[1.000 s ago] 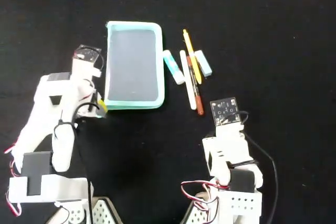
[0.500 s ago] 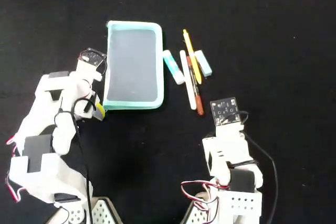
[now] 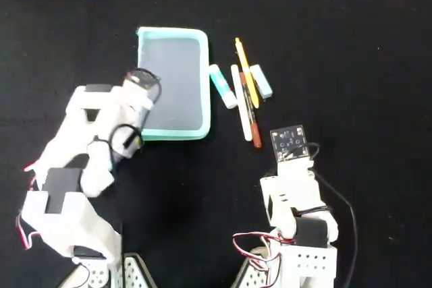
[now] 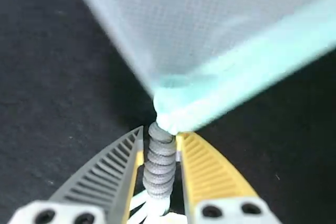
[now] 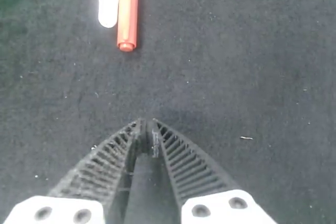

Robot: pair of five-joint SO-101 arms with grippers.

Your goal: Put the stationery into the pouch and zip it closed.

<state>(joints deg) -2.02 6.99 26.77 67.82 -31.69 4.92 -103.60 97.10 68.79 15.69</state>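
Pinching the zipper cord (image 4: 157,171) hard in the left gripper (image 4: 160,136), with the right gripper (image 5: 146,128) clenched empty. Could drag the loose pouch (image 4: 226,35) along instead of unzipping, lol.

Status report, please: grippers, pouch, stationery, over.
Left gripper shut on zipper pull of pouch. Right gripper shut, empty, short of orange pen. Stationery lies beside pouch, on table.

From above, the left arm (image 3: 101,126) hides the pouch's (image 3: 172,65) near left corner; close up the pouch is blurred and cut off at the edges, its grey pull cord (image 4: 157,166) sinks between the left gripper's (image 4: 160,136) fingers, and the right wrist view crops the orange pen (image 5: 127,14) and white pen (image 5: 108,1).
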